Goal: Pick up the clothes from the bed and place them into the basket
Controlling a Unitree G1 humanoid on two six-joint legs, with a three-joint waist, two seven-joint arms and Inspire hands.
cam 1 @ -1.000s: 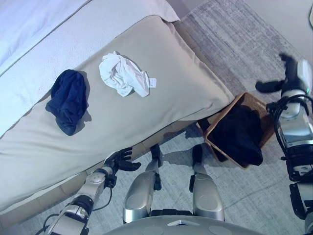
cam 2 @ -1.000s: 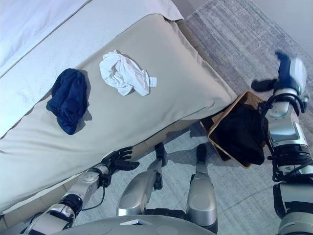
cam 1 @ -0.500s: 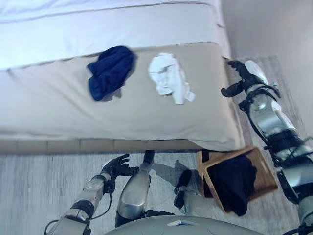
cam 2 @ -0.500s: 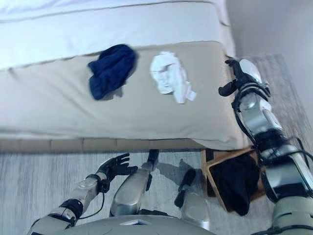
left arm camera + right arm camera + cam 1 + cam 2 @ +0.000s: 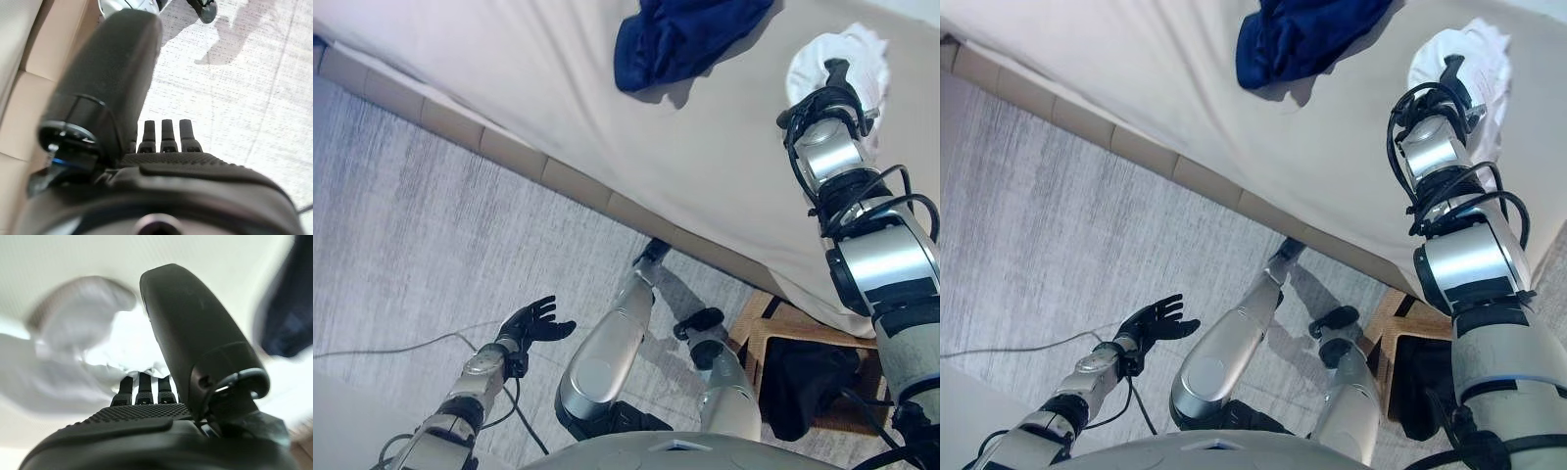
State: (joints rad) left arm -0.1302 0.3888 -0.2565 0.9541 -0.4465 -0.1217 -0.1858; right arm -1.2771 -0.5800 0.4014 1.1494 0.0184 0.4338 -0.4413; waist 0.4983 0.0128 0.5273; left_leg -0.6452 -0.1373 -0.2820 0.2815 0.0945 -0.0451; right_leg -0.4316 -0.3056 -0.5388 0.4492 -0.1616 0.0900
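A white garment (image 5: 858, 51) and a navy garment (image 5: 680, 34) lie crumpled on the beige bed (image 5: 607, 127). My right hand (image 5: 834, 80) is stretched over the bed, right above the white garment. In the right wrist view its fingers (image 5: 142, 384) are straight and point at the white garment (image 5: 93, 333), with nothing between them; the navy garment (image 5: 288, 308) lies off to one side. My left hand (image 5: 534, 321) is open and empty, low over the floor beside the bed; its fingers (image 5: 166, 134) are straight. The wicker basket (image 5: 760, 325) stands on the floor by the bed and holds dark clothing (image 5: 808, 384).
A grey carpet (image 5: 421, 245) covers the floor along the bed. The bed's tan base (image 5: 509, 157) runs along its near edge and also shows in the left wrist view (image 5: 29, 98). The basket stands close to the bed's corner.
The camera has swung, so the whole picture has shifted. My right arm has reached from beside the bed's corner out over the bed to the white garment. The left hand stays low and open.
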